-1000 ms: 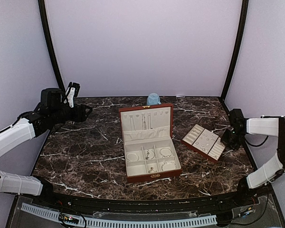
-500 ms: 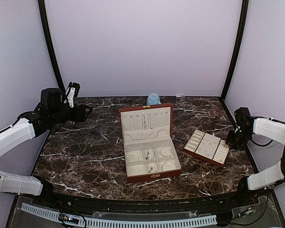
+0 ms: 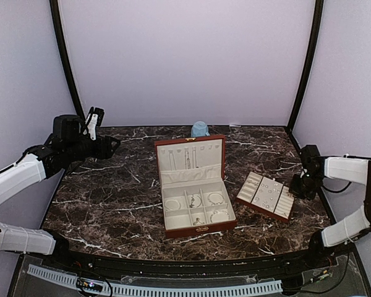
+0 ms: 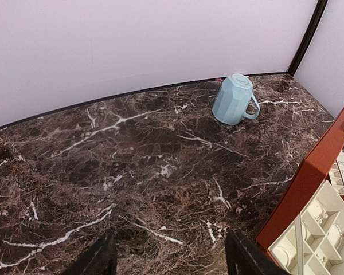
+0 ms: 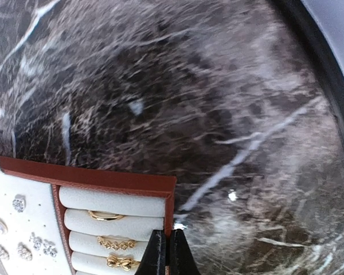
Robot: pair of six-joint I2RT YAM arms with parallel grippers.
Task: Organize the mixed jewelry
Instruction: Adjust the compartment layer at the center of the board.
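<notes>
The mixed jewelry lies in two places. Small silver pieces [image 3: 195, 201] sit in the compartments of the open reddish-brown box [image 3: 198, 230]. Rings [image 5: 105, 216] and studs [image 5: 18, 203] sit in the cream slotted tray [image 5: 103, 175], which lies right of the box [image 3: 260, 207]. My right gripper [image 3: 295, 189] is at the tray's right end. In the right wrist view its fingers [image 5: 167, 243] are pinched shut on the tray's red end wall. My left gripper [image 3: 114, 143] hovers open over bare marble at the far left [image 4: 169, 252], holding nothing.
A pale blue mug [image 3: 200, 129] stands upright behind the box, also in the left wrist view [image 4: 234, 98]. The box's raised lid [image 3: 190, 156] stands upright. The table's black rim [image 5: 327, 86] runs close to the right gripper.
The right gripper has swung the tray's right end toward the near edge and then slightly left, turning the tray. The left arm has not moved.
</notes>
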